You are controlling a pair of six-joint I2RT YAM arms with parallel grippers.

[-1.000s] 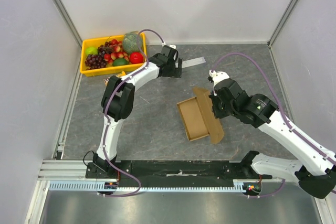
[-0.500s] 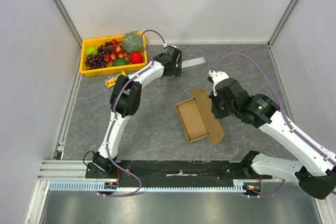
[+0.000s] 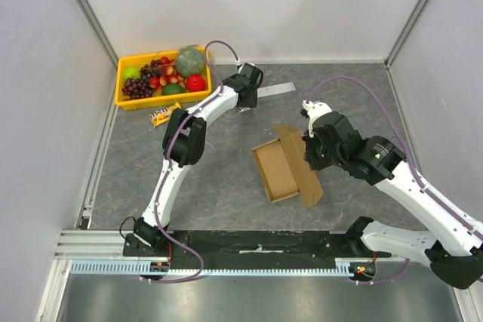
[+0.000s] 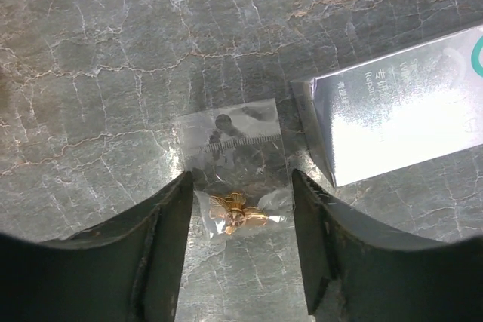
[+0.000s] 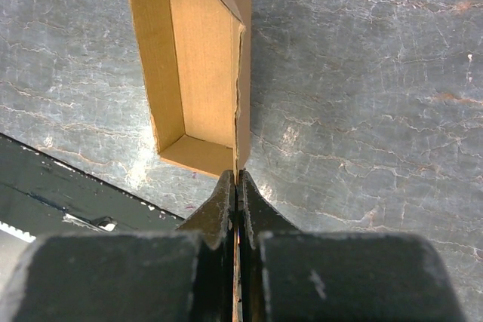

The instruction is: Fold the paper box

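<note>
The brown paper box point(image 3: 281, 170) lies mid-table as a shallow open tray with its lid flap raised on the right side. In the right wrist view the box point(image 5: 195, 73) shows its open inside, and its lid flap runs edge-on into my right gripper point(image 5: 238, 179). My right gripper point(image 3: 312, 157) is shut on that flap. My left gripper point(image 3: 247, 99) is far from the box, near the back of the table. It is open point(image 4: 240, 186) and straddles a small clear bag point(image 4: 232, 167) with a gold trinket inside.
A yellow fruit tray point(image 3: 124, 99) stands at the back left. A snack packet point(image 3: 163, 116) lies in front of it. A grey-white flat strip point(image 3: 276, 89) lies beside my left gripper and shows as a silvery box point(image 4: 400, 107) in the left wrist view.
My left arm has stretched a little further back and right, uncovering the snack packet. My right gripper has kept its hold on the flap.
</note>
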